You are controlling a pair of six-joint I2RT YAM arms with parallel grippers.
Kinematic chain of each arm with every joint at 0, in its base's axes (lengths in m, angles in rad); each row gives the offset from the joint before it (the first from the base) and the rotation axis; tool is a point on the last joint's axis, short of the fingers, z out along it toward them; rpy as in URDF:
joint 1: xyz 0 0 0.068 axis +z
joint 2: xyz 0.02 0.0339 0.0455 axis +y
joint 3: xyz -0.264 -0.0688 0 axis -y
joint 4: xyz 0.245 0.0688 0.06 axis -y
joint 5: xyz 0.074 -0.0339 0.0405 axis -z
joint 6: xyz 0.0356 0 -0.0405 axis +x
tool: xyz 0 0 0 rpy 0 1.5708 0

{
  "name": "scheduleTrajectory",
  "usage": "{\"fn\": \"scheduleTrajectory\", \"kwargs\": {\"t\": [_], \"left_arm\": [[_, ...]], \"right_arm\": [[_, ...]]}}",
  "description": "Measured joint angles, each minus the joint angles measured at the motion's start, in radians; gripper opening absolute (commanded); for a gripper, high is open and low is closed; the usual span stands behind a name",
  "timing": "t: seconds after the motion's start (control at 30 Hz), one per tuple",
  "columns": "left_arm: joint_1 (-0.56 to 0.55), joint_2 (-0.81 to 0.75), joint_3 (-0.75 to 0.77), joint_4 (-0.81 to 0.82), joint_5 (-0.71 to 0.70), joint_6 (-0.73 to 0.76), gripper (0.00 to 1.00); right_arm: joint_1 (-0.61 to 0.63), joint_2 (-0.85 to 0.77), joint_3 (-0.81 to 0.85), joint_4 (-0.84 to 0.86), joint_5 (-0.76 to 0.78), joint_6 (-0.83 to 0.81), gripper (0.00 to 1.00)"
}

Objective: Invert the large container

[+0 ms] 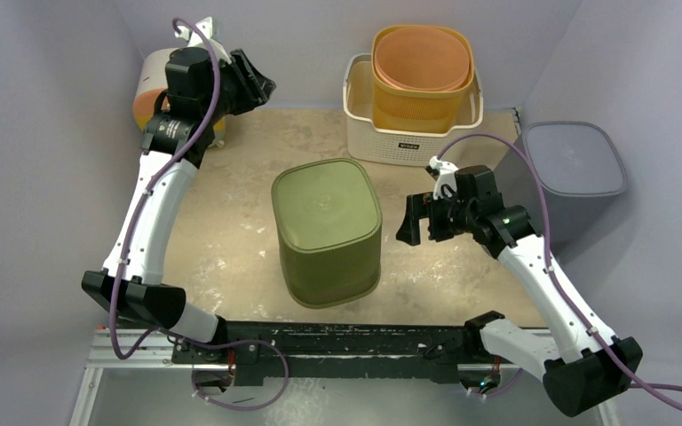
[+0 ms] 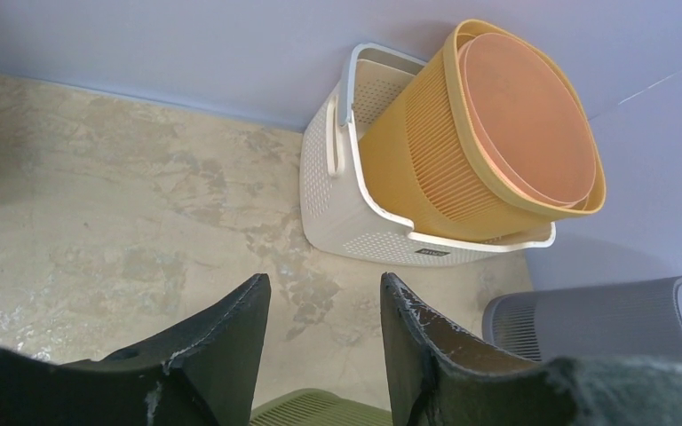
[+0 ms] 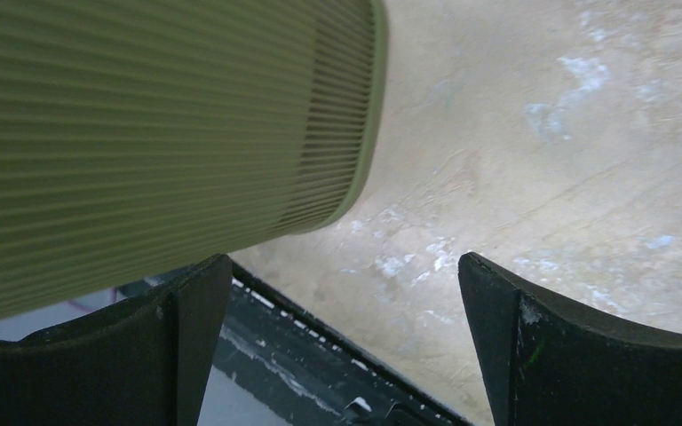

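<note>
- Large green container [image 1: 327,232] stands mid-table, nearer the near edge, rim down on the table [image 1: 231,222], closed base up.
- Right gripper [image 1: 413,220] is just beside its right wall, not touching, jaws wide, nothing in them.
- Left gripper [image 1: 257,80] is up over the far-left corner, well apart, jaws partly spread, empty.
- Far edge: white perforated basket [image 1: 364,124] holding a yellow basket [image 1: 417,111] with an orange tub [image 1: 422,58] nested inside.
- Grey bin [image 1: 577,160] at the right edge.
</note>
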Motion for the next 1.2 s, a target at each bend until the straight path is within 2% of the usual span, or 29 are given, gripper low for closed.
{"fn": "scheduleTrajectory", "kwargs": {"t": [0.3,0.57,0.7,0.97,1.2], "left_arm": [[0.0,0.036,0.052,0.012,0.051,-0.018,0.47],[0.0,0.05,0.119,0.053,0.119,-0.066,0.47],[0.0,0.035,0.134,0.074,0.144,-0.098,0.47],[-0.002,-0.085,0.066,0.149,0.197,-0.175,0.47],[-0.01,-0.153,0.022,0.185,0.218,-0.203,0.47]], "right_arm": [[0.195,0.031,-0.029,0.002,-0.094,0.026,1.0],[0.418,0.274,0.011,0.117,-0.109,0.07,1.0],[0.475,0.443,0.122,0.195,-0.096,0.079,1.0],[0.48,0.753,0.406,0.357,-0.037,0.084,1.0],[0.484,1.041,0.758,0.413,-0.033,0.089,1.0]]}}
